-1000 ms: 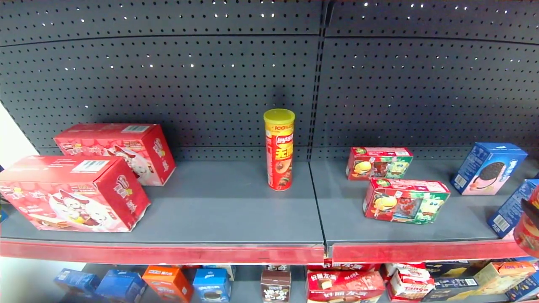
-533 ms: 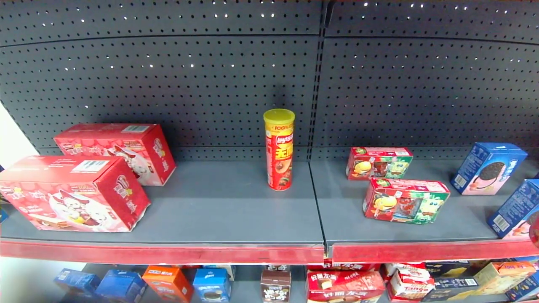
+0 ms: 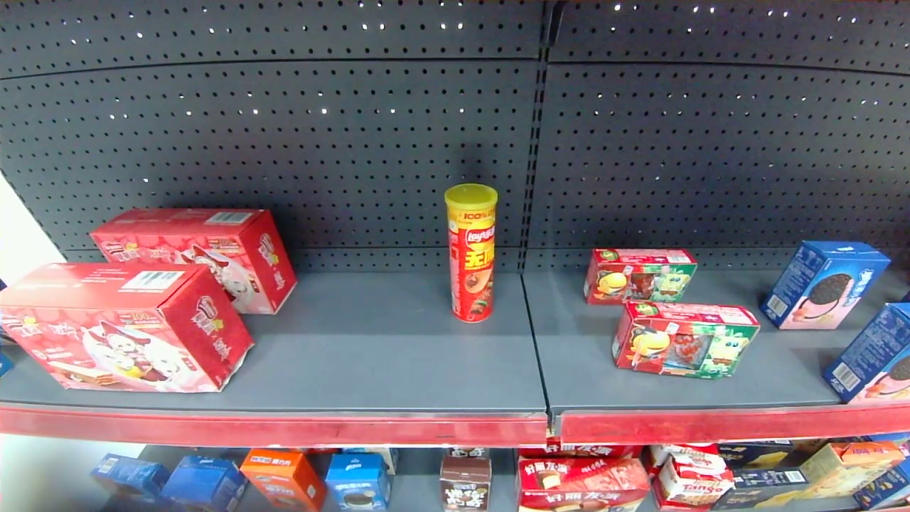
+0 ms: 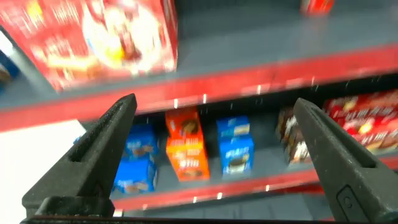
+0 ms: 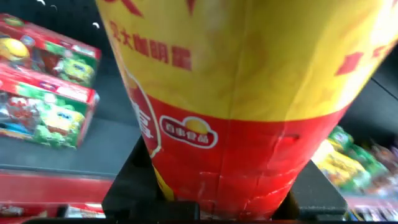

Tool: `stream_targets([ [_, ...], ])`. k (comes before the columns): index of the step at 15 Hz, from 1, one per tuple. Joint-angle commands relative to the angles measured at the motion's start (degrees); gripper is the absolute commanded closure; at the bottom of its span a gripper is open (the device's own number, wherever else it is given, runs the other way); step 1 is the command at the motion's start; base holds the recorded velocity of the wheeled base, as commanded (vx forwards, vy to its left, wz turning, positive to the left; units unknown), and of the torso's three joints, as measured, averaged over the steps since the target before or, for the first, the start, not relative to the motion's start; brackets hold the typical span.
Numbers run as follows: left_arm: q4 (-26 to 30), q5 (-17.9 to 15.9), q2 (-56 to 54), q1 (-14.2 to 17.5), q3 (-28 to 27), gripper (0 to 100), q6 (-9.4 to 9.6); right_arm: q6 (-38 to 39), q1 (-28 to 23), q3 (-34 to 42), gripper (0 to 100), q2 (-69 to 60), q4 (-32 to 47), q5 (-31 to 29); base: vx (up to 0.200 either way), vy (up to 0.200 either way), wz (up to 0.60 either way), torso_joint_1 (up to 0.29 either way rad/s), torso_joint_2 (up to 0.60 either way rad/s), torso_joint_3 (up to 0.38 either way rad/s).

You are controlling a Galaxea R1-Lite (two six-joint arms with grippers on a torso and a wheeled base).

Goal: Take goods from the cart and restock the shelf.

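My right claw (image 5: 225, 193) pinches yellow-and-red cardboard chip can (image 5: 249, 74) by lower body, lengthwise in grip, ready for upright set-down. Can hangs in air before grey metal shelf (image 3: 370, 355), not yet on it. My left claw (image 4: 214, 106) spread, holding nothing, facing shelf's red front lip; spare for now. Matching yellow-lidded chip can (image 3: 471, 252) stands upright at back by panel seam, marking chip spot. Bare shelf beside it, between 2 big red cardboard boxes (image 3: 124, 327) and 2 red-green cartoon boxes (image 3: 684, 338): likely slot, I judge.
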Motion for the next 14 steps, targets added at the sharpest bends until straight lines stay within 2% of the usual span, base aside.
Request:
stream_targets([
  [1,-0.4,-1.64,20.19,-1.14,-18.91,0,-5.28,0.26,-0.84,-4.9,100,-9.6,10.34,-2.1,0.0,0.0,0.0,0.0,0.0,0.0],
  [4,-0.84,-2.43,32.14,-4.75,-24.62,0,-5.37,0.26,-3.56,-8.24,100,-15.75,19.57,-3.6,0.0,0.0,0.0,0.0,0.0,0.0],
  [5,-1.02,-2.52,35.04,-6.06,-25.06,0,-5.37,0.35,-4.97,-8.5,100,-16.89,20.36,-3.6,0.0,0.0,0.0,0.0,0.0,0.0],
  [7,-4.97,-2.69,40.4,-10.72,-24.97,0,-5.54,0.26,-6.46,-9.47,100,-18.13,20.53,-3.86,0.0,0.0,0.0,0.0,0.0,0.0],
  [8,-6.73,-2.69,43.13,-11.87,-25.15,0,-5.81,0.26,-8.31,-10.26,100,-18.48,21.06,-5.09,0.0,0.0,0.0,0.0,0.0,0.0],
  [10,-8.22,-2.78,46.64,-13.18,-25.06,0,-5.9,0.26,-11.73,-12.28,100,-18.74,23.61,-5.62,0.0,0.0,0.0,0.0,0.0,0.0],
  [11,-8.31,-4.1,48.31,-13.45,-25.06,0,-5.9,0.26,-13.14,-13.95,100,-18.83,25.54,-5.71,0.0,0.0,0.0,0.0,0.0,0.0],
  [12,-8.49,-7.79,49.81,-13.1,-25.32,0,-5.9,0.26,-14.46,-15.44,100,-18.92,27.3,-5.71,0.0,0.0,0.0,0.0,0.0,0.0],
  [13,-9.02,-9.37,51.3,-12.57,-25.32,0,-5.9,0.26,-14.99,-16.58,100,-18.83,29.32,-5.71,0.0,0.0,0.0,0.0,0.0,0.0],
  [14,-9.81,-9.55,52.8,-11.95,-25.15,0,-5.9,0.26,-14.99,-17.29,100,-18.65,30.99,-5.71,0.0,0.0,0.0,0.0,0.0,0.0],
])
